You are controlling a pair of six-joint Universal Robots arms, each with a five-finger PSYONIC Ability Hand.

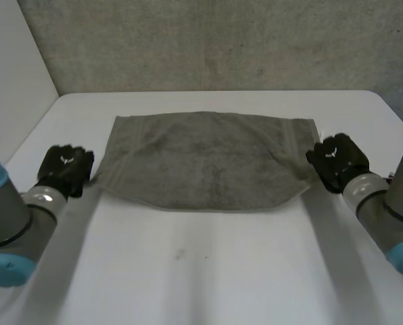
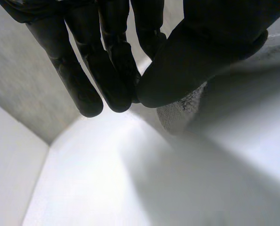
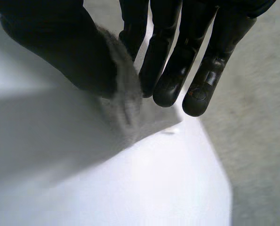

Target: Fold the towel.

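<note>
A grey-green towel [image 1: 208, 159] lies spread across the middle of the white table [image 1: 208, 264]. My left hand [image 1: 66, 166] is at the towel's near left corner. In the left wrist view its thumb [image 2: 201, 52] presses against the fingers, with a bit of the towel [image 2: 184, 106] caught just behind it. My right hand [image 1: 336, 161] is at the near right corner. In the right wrist view the towel's edge [image 3: 125, 99] is pinched between the thumb and the fingers [image 3: 177, 61]. Both near corners are drawn slightly inward.
A grey wall [image 1: 221, 40] runs close behind the table's far edge, and a white side wall [image 1: 11, 74] stands at the left. Bare tabletop stretches from the towel's near edge to the front of the table.
</note>
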